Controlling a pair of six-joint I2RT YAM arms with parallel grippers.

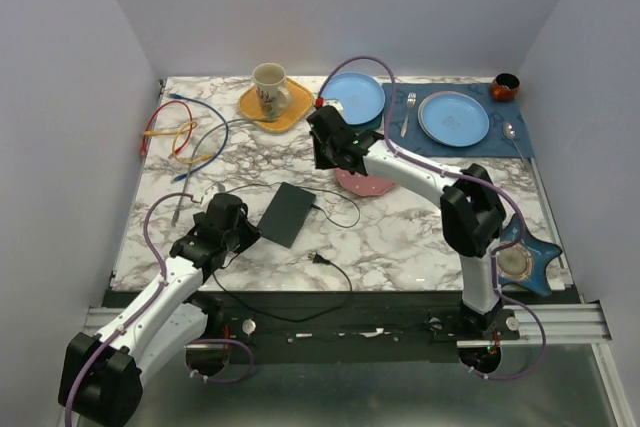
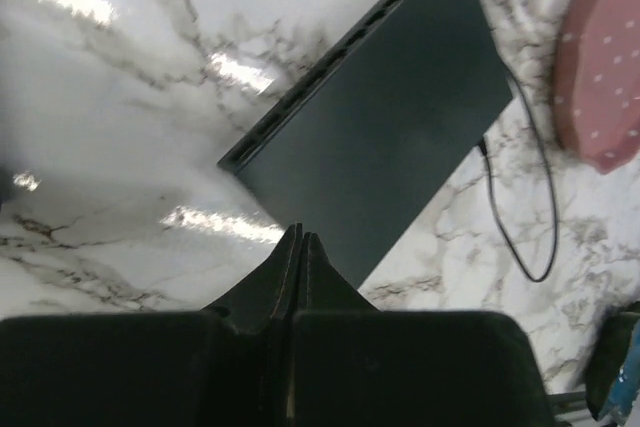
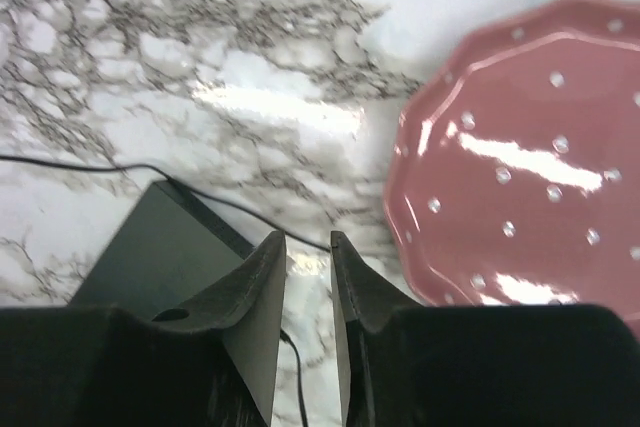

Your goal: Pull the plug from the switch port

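The switch (image 1: 287,213) is a flat black box lying near the middle of the marble table, also seen in the left wrist view (image 2: 390,137) and the right wrist view (image 3: 160,252). The sockets along its left edge (image 2: 330,57) look empty. A thin black cord (image 2: 525,217) meets its right edge with a small plug (image 2: 484,147). My left gripper (image 2: 300,233) is shut with nothing in it, its tips over the switch's near corner (image 1: 245,230). My right gripper (image 3: 308,237) hangs open and empty between the switch and the pink plate (image 1: 322,162), above the cord (image 3: 298,372).
A pink dotted plate (image 1: 368,185) lies just right of the switch. Red, yellow and blue cables (image 1: 178,132) lie at the far left, with a grey lead (image 1: 180,205) near my left arm. Another black plug (image 1: 318,259) lies near the front edge. A mug (image 1: 270,89), blue plates (image 1: 455,117) and cutlery stand at the back.
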